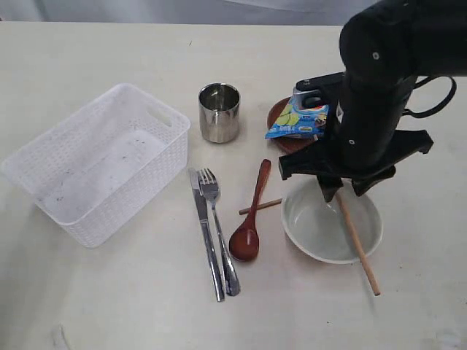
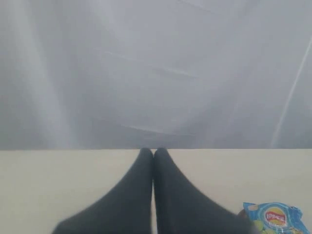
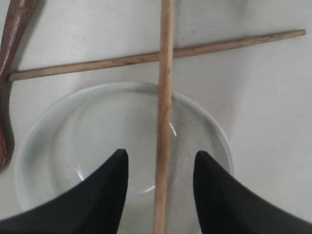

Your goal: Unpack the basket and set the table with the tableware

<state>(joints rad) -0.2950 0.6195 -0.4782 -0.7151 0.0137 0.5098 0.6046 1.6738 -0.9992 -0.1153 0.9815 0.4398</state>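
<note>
Pale beige table point(image 1: 109, 313) is carrying the bowl point(image 1: 310, 240) nearest the camera. One chopstick point(image 3: 164, 97) is lying across its rim, passing untouched between the right gripper point(image 3: 161, 152)'s spread jaws. Farther back, the steel cup point(image 1: 219, 111) is standing near the basket point(image 1: 139, 197). The left gripper point(image 2: 153, 152) is pointing toward the table's far edge, jaws pressed together.

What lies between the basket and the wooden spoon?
The knife and fork lie side by side between the basket and the wooden spoon; the exterior view shows it.
</note>
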